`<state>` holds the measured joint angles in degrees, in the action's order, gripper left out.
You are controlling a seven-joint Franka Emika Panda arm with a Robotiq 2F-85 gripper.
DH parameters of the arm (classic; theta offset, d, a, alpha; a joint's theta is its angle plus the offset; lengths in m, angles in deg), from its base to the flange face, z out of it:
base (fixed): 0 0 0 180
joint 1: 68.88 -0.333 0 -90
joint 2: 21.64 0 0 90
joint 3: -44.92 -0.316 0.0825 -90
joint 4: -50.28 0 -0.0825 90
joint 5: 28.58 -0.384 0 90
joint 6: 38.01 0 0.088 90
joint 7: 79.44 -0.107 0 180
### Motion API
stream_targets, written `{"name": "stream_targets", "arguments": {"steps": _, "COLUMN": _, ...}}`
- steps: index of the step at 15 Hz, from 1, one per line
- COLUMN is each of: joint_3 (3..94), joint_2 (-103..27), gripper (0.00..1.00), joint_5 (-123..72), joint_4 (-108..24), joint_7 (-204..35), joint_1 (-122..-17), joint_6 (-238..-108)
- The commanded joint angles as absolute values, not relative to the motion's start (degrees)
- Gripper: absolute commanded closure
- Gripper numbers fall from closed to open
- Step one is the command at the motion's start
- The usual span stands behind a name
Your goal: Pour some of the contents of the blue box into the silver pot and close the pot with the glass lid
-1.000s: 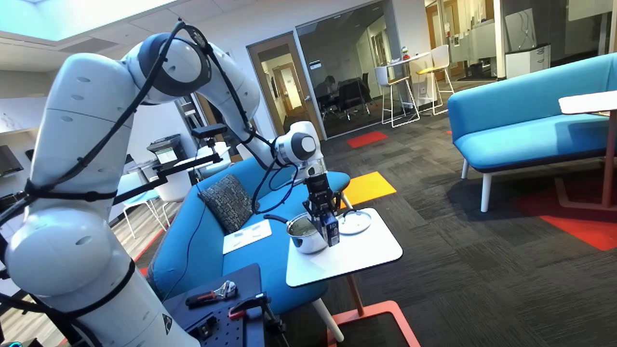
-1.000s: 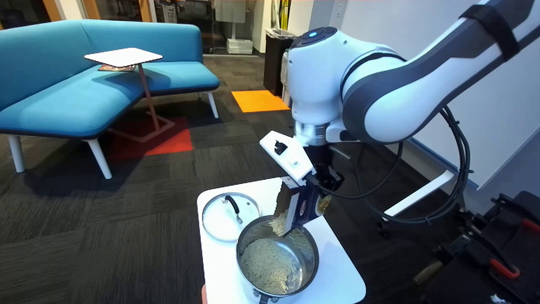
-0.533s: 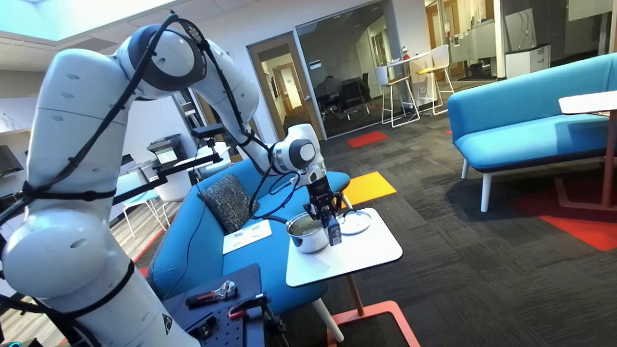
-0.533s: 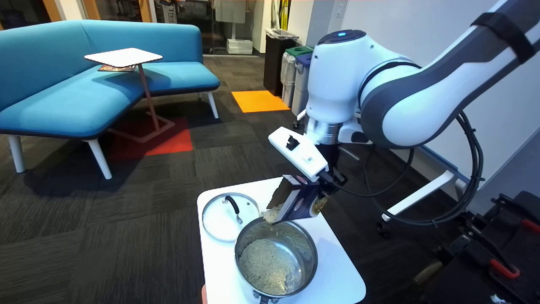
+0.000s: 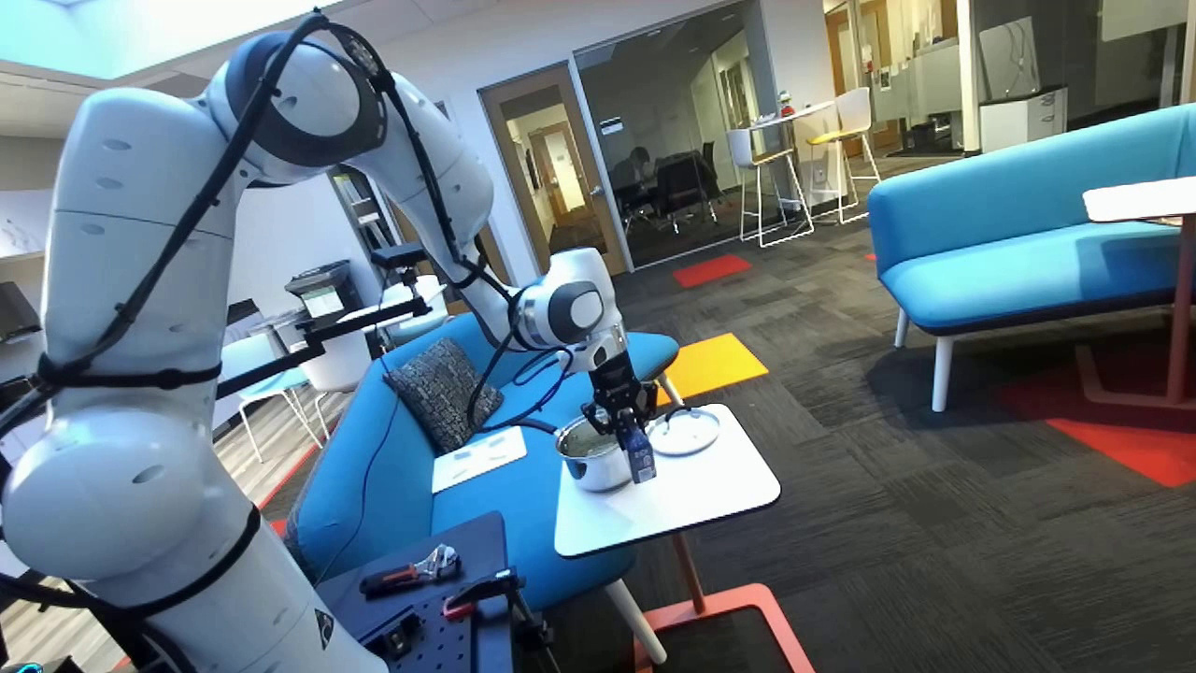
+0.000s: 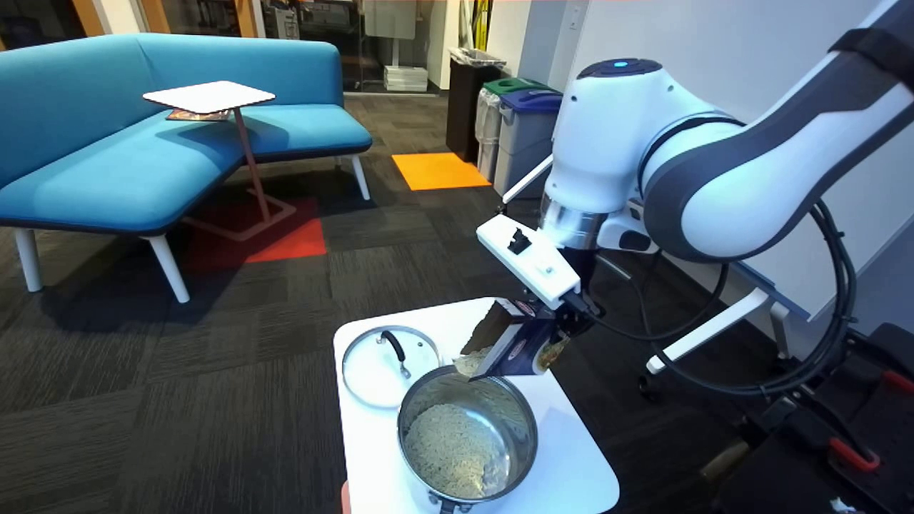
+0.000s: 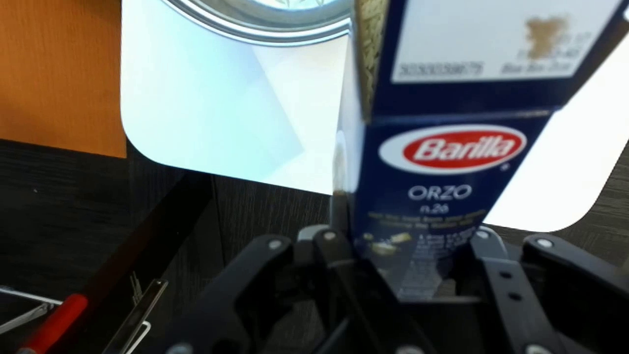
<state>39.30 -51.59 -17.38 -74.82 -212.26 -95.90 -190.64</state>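
Box (image 6: 521,350), just below centre in an exterior view: tilted, torn mouth to the left, orzo (image 6: 469,363) at its lip, presumably so it slides out over the edge. None seen falling. Gripper (image 7: 405,241) clamped on box, well back from the mouth, likely to leave that end free. Pot (image 6: 513,410), lower centre, upright, its rim just under the lip in the frame; whether the mouth is over the opening I cannot tell. More orzo (image 6: 448,446) heaped inside, so I'd judge the pouring well along, the covering not begun. Lid (image 6: 380,370) lies flat just beside, upper left of pot, handle (image 6: 393,344) up, probably there to be near yet out of the way. Table (image 6: 568,464) carries both.
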Motion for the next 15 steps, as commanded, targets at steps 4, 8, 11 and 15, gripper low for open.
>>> {"name": "stream_targets", "arguments": {"steps": 4, "joint_3": 38.27, "joint_2": -47.52, "gripper": 0.83, "joint_5": -23.09, "joint_4": -82.31, "joint_7": -206.42, "joint_1": -92.89, "joint_6": -200.28}}
{"name": "stream_targets", "arguments": {"steps": 8, "joint_3": 36.1, "joint_2": -47.68, "gripper": 0.83, "joint_5": -29.58, "joint_4": -85.46, "joint_7": -199.58, "joint_1": -89.5, "joint_6": -208.6}}
{"name": "stream_targets", "arguments": {"steps": 11, "joint_3": 32.1, "joint_2": -47.94, "gripper": 0.83, "joint_5": -35.65, "joint_4": -87.49, "joint_7": -193.02, "joint_1": -85.16, "joint_6": -213.73}}
{"name": "stream_targets", "arguments": {"steps": 15, "joint_3": 22.49, "joint_2": -49.63, "gripper": 0.83, "joint_5": -43.46, "joint_4": -88.44, "joint_7": -183.48, "joint_1": -75.76, "joint_6": -218.99}}
